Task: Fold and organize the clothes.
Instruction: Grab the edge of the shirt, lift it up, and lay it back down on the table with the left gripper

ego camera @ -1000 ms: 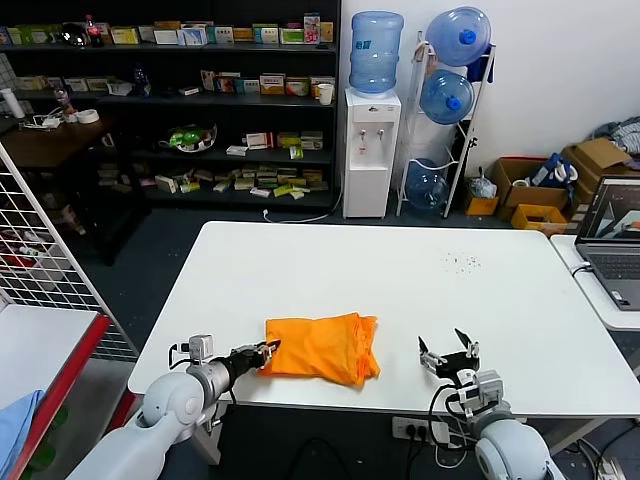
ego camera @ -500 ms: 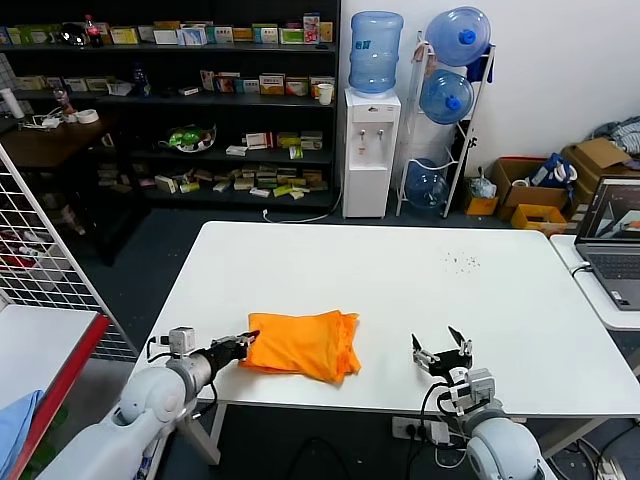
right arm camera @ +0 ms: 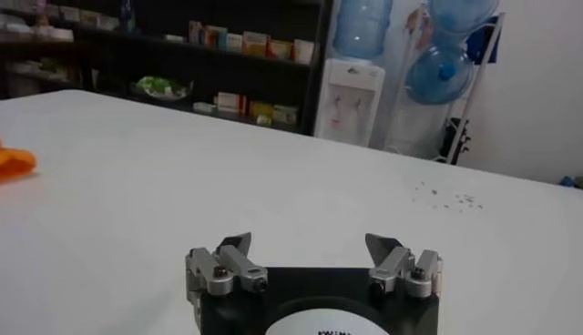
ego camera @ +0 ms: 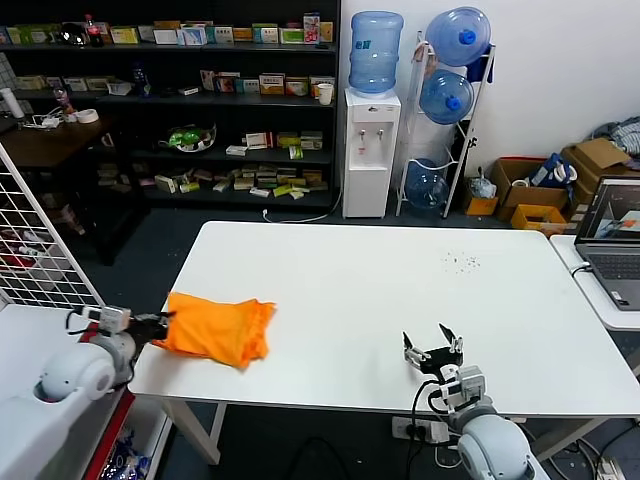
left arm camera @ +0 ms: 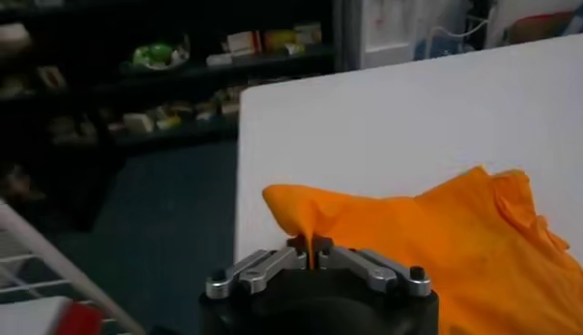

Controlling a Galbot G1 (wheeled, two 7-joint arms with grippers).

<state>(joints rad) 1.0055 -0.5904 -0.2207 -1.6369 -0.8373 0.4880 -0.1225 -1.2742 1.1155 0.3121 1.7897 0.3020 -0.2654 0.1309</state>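
The orange T-shirt (ego camera: 215,328) lay folded at the worktop's (ego camera: 380,290) left edge, near the front corner, with part of it at or just over the rim. The left pincer (ego camera: 158,327) was clamped on a pinch of the shirt's leftmost fabric; in the left wrist view the cloth (left arm camera: 428,237) rose to a small peak where the fingers (left arm camera: 273,266) met on it. The right pincer (ego camera: 431,352) stood well apart from the shirt, near the worktop's front edge on the right, its jaws wide and holding nothing.

The shirt looked soft, light and limp. It would probably sag and trail from any 1 grip point rather than keep a shape, and a single-corner hold would likely let the rest drag and crease. A hem, a shoulder seam or a doubled edge seemed the safer place to take it, ideally at 2 points to spread it flat.

Its folds hid any print, and neither collar nor sleeves could be picked out. How many layers the left pincer held could not be told. In the right wrist view only an orange sliver (right arm camera: 13,160) showed at the frame's edge.
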